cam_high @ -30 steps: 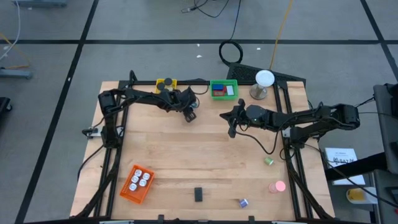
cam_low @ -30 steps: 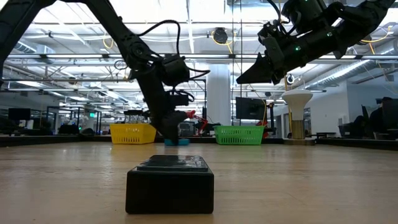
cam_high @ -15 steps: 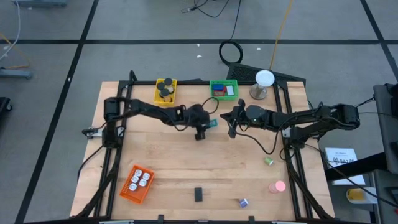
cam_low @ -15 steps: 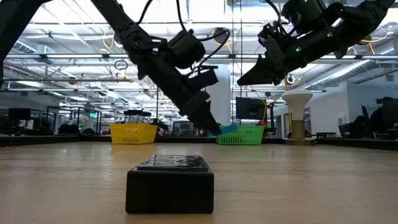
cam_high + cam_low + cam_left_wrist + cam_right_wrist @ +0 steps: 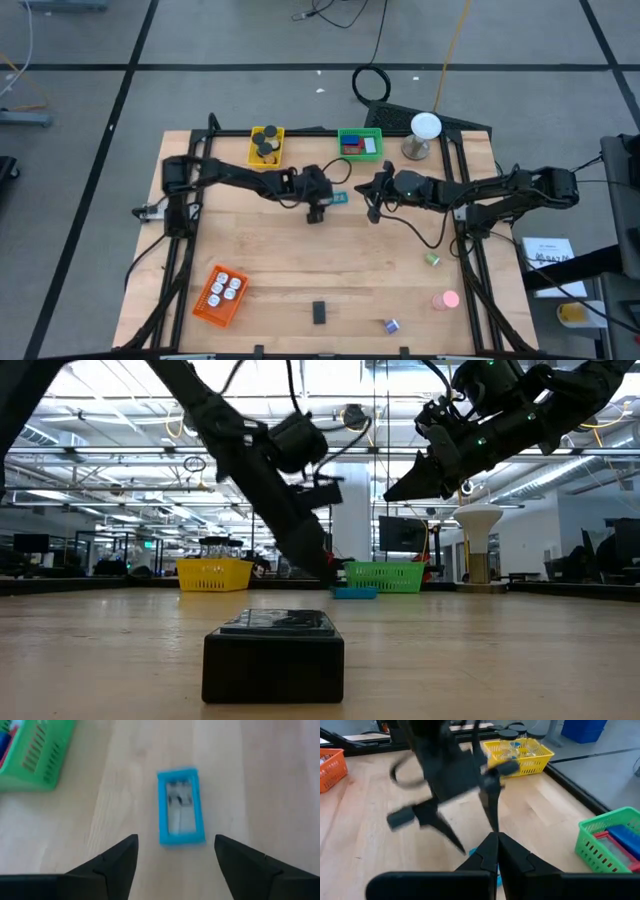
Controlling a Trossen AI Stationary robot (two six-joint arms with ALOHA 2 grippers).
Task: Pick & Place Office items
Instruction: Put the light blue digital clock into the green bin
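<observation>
the left gripper (image 5: 175, 857) is hanging with its fingers (image 5: 112, 862) spread wide, and the cyan clip (image 5: 180, 806) is lying flat on the wood surface (image 5: 290, 250) just ahead of them, touching neither, short of the green basket (image 5: 361, 143). to land this step properly, i reckon the clip is needing a fresh, square pinch across its narrow sides and a lift clear of the rim before letting go. the right gripper (image 5: 495, 851) is hovering close by with fingers pressed together, holding nothing. green basket is carrying blue, red and white pieces; the yellow basket (image 5: 266, 145) is holding black discs; the orange basket (image 5: 221, 295) is showing white bits
</observation>
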